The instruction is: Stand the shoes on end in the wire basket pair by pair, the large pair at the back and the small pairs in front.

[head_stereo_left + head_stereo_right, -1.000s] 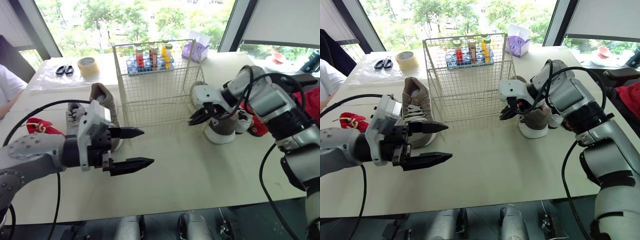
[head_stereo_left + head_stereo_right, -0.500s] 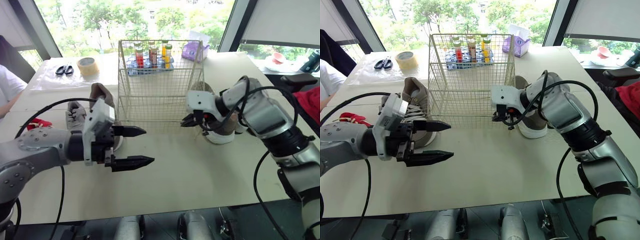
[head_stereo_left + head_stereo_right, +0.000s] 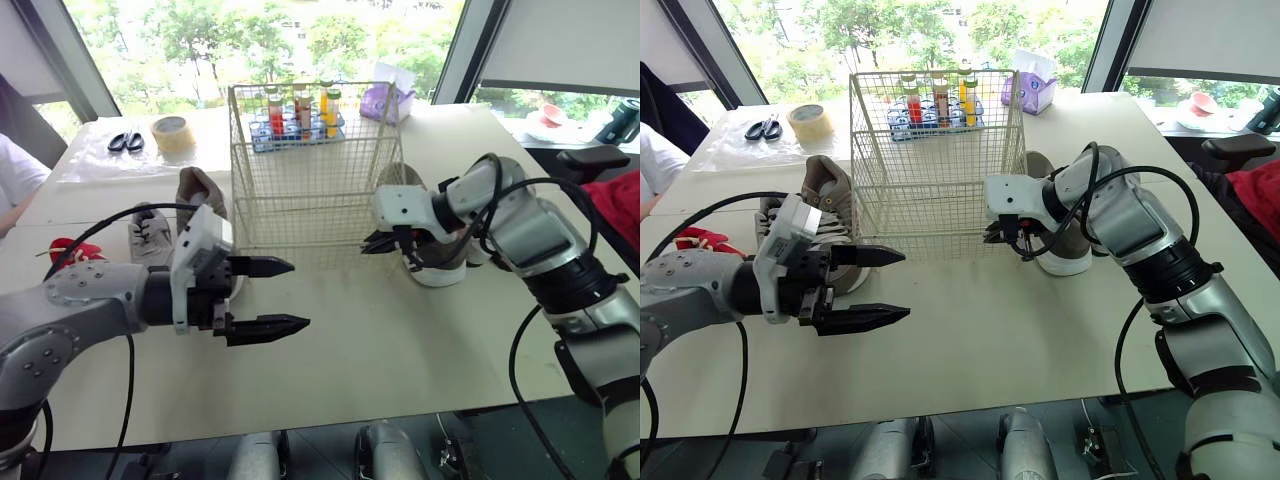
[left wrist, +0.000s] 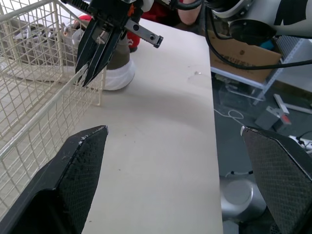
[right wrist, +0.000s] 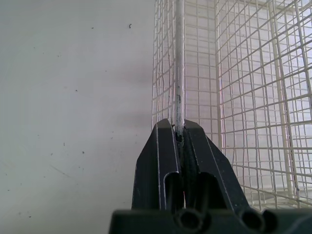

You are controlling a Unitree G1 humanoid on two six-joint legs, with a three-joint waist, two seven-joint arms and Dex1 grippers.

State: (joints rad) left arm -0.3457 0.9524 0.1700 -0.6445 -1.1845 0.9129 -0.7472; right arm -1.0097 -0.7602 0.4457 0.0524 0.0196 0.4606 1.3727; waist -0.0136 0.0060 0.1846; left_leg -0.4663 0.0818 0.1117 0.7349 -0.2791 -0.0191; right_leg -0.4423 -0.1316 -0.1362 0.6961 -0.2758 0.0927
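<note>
The wire basket [image 3: 315, 200] stands upright in the upper middle of the head views, and I see no shoe in it; so by my reading the task proper has not begun, and every pair is left to place, the large one at the back first. My right gripper [image 3: 370, 245] is at the basket's lower right corner, its fingers pinched together on the level wire of the front rim near that corner (the right wrist view shows the wire caught between them); I take this as positioning the basket, not loading it. A brown shoe with a white sole [image 3: 440, 255] lies just right of the basket, behind that gripper. Left of the basket a tan sneaker [image 3: 200, 190] and a grey shoe [image 3: 150, 232] lie on the table [image 3: 400, 340]; something red [image 3: 68, 250] at the left edge I cannot make out. My left gripper [image 3: 298, 294] hangs over bare table at lower left of centre, fingers wide apart, holding nothing. A rack of bottles [image 3: 297, 125] shows through the mesh at the top.
</note>
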